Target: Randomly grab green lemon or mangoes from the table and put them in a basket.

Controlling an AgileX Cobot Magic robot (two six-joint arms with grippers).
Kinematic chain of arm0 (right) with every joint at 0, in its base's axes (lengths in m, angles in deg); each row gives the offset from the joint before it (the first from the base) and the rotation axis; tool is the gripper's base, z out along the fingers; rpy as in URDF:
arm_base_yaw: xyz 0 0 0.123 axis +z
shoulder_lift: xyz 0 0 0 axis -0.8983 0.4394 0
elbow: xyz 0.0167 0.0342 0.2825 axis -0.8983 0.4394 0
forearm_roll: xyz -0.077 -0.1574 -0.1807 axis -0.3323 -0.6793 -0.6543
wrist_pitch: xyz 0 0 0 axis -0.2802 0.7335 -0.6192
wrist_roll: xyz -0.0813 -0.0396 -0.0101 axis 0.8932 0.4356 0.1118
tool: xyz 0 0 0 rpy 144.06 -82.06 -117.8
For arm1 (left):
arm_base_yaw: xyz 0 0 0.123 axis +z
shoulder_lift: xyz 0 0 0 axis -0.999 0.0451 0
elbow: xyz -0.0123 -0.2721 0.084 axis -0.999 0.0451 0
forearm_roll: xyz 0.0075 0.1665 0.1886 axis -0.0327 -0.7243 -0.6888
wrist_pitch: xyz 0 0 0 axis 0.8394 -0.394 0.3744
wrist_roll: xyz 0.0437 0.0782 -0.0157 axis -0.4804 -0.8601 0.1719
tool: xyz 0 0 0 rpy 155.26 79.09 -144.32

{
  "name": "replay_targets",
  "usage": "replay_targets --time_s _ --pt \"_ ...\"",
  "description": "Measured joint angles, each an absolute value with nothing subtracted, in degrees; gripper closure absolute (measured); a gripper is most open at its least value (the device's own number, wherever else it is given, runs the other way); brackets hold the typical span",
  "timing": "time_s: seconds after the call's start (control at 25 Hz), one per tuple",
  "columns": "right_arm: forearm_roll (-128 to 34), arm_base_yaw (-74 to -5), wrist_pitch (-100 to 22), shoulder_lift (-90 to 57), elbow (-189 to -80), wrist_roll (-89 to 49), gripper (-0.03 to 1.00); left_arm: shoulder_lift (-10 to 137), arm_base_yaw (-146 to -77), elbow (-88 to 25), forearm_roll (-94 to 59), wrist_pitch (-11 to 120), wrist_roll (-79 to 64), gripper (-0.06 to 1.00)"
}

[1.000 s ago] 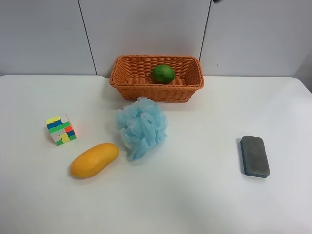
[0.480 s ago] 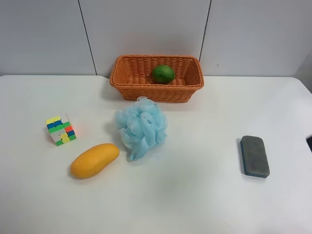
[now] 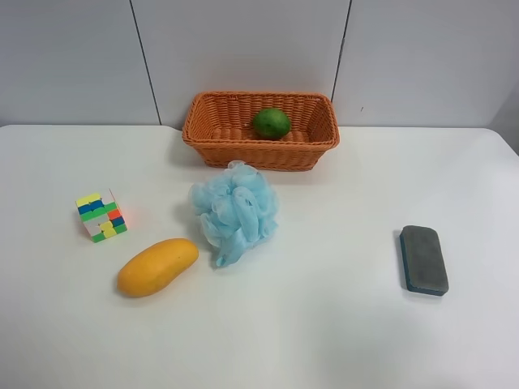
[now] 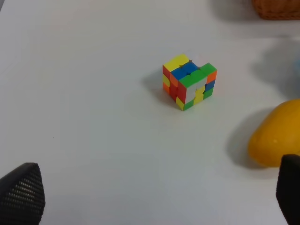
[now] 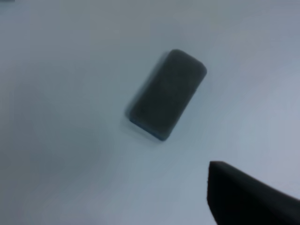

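The green lemon (image 3: 271,122) lies inside the wicker basket (image 3: 212,128) at the back of the white table (image 3: 324,324). The yellow-orange mango (image 3: 157,266) lies on the table at the exterior high view's left, in front of a colourful cube; its end also shows in the left wrist view (image 4: 276,136). My left gripper (image 4: 154,199) is open and empty, its fingertips wide apart above the table, short of the mango. Only one dark finger (image 5: 248,197) of my right gripper shows, above the table near a grey sponge. Neither arm shows in the exterior high view.
A colourful puzzle cube (image 3: 100,215) stands behind the mango, also in the left wrist view (image 4: 189,81). A blue mesh bath pouf (image 3: 235,211) lies in front of the basket. A grey sponge block (image 3: 424,258) lies at the view's right, also in the right wrist view (image 5: 167,93).
A dark arm part at the top edge, then at the right edge of the exterior high view, has left the picture. The fruits and other things have not moved.
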State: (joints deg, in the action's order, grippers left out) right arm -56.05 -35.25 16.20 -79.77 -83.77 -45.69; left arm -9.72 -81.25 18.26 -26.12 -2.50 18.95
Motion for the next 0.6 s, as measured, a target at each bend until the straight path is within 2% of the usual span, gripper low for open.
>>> replay_targets --time_s 0.6 --pt "-56.05 -35.3 12.84 -80.47 -81.78 -45.69 -0.02 -9.72 -81.25 18.26 -26.12 -2.5 18.95 -0.05"
